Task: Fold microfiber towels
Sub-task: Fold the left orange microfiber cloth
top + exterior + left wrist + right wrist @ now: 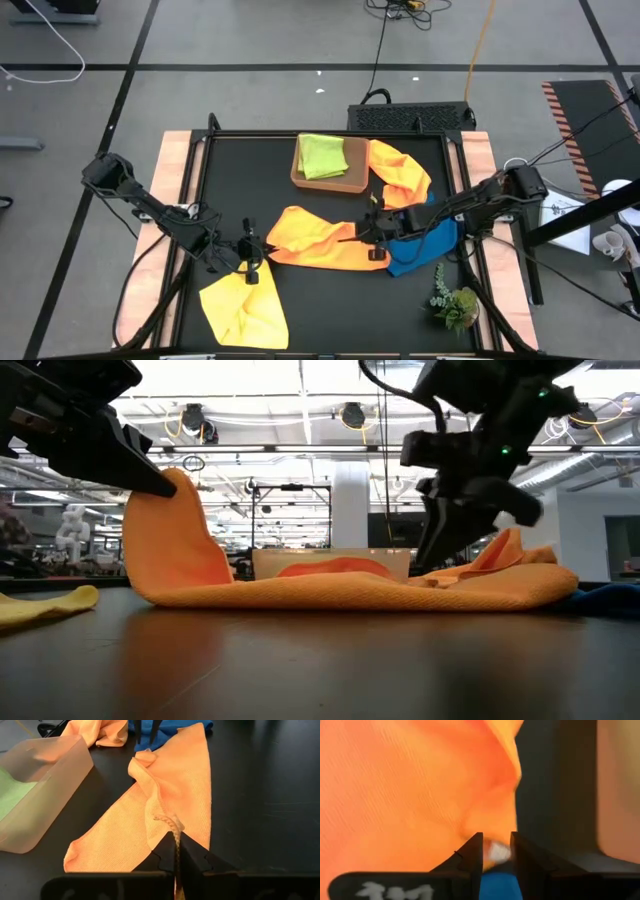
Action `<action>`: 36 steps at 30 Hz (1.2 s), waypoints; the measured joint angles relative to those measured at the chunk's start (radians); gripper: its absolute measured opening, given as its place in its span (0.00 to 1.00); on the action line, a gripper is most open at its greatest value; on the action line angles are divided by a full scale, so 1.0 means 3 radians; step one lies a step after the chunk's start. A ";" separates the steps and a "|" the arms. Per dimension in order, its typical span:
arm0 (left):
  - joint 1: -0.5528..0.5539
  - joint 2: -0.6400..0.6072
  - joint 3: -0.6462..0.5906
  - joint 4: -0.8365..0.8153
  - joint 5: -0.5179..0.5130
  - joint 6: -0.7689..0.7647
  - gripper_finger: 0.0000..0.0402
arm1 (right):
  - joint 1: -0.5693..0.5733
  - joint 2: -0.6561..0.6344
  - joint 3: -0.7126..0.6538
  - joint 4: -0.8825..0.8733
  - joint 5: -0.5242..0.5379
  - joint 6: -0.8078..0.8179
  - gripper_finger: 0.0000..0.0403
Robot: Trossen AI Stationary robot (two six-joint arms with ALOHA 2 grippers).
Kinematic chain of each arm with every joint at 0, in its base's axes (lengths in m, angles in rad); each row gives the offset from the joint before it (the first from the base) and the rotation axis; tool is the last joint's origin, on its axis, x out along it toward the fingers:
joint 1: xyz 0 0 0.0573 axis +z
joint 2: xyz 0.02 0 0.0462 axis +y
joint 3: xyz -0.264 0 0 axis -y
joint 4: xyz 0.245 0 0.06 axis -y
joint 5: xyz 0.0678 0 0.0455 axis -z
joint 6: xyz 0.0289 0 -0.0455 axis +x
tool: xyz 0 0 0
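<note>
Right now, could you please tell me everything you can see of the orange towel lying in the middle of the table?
The orange towel is a soft, finely ribbed cloth, spread crumpled on the black table, in front of the brown tray. The left tool is shut on its left corner and lifts it clear of the table, so that end stands up in a peak. The right tool is still part open at its opposite edge, beside the blue towel, which it meets there. The middle lies rumpled and partly doubled over.
</note>
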 joint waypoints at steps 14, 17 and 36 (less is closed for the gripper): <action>0.0000 0.0000 0.0000 -0.0005 0.0004 0.0003 0.01 | 0.0037 0.0159 -0.0414 0.0754 0.0251 -0.0963 0.46; 0.0000 0.0000 0.0000 -0.0004 0.0005 0.0001 0.02 | 0.0037 0.0162 -0.0458 0.0953 0.0389 -0.0966 0.49; 0.0000 0.0000 0.0000 -0.0010 0.0014 -0.0058 0.01 | -0.0048 0.0161 -0.0460 0.1306 -0.0086 -0.0861 0.25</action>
